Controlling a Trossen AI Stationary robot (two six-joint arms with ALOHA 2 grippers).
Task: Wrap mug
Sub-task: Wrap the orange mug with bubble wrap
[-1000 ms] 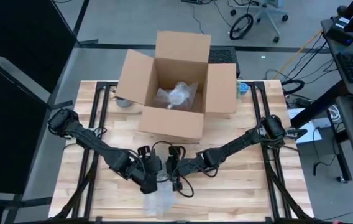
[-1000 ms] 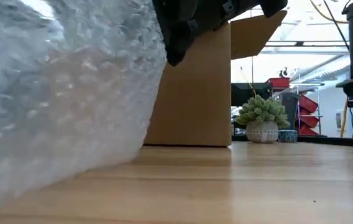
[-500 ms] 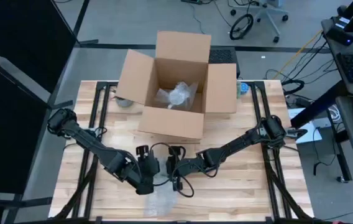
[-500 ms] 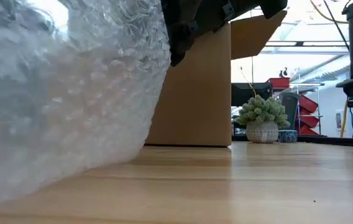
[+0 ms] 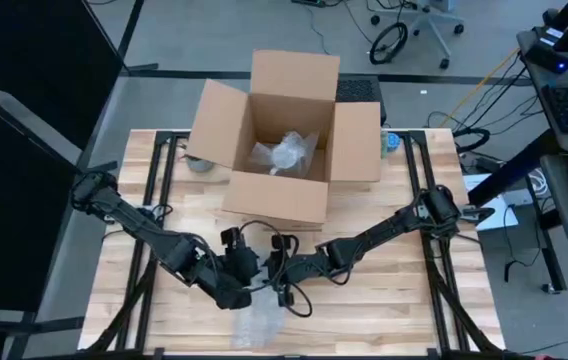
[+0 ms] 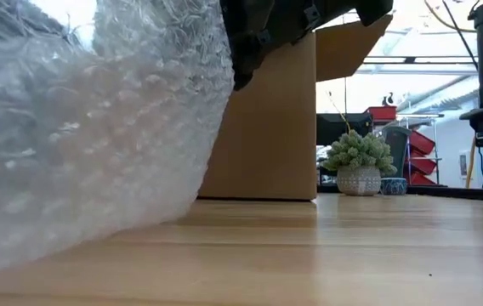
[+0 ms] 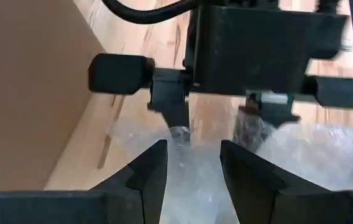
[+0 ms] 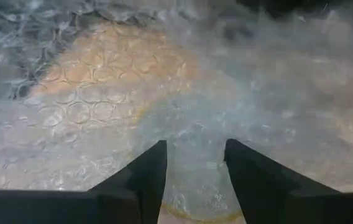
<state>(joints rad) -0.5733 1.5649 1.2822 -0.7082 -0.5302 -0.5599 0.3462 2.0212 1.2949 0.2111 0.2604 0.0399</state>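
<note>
Wooden slatted surface (image 5: 384, 300) on a black frame, grey floor around it, office clutter beyond; landmark: open cardboard box (image 5: 282, 140) at the far middle of the surface

- Cardboard box: flaps spread, a clear crumpled bundle (image 5: 286, 152) lying inside on its floor
- Bubble wrap (image 5: 259, 322): clear crumpled sheet on the surface, well in front of the box at the near edge; fills the left of the low view (image 6: 88, 127)
- Mug: not distinguishable in any view; a round rim-like outline shows through the wrap in the right wrist view, not certain
- Left tool (image 5: 246, 290): in front of the box, at the far edge of the wrap; fingers (image 7: 142, 180) narrowly parted over the wrap, nothing clearly gripped
- Right tool (image 5: 282, 290): just beside the left tool, facing it; fingers (image 8: 144, 174) narrowly parted, pressed against the wrap, grip not determinable
- Small potted plant (image 6: 359, 163): beside the box, at the back of the surface
- Blue-rimmed item (image 5: 390, 143): just right of the box
</note>
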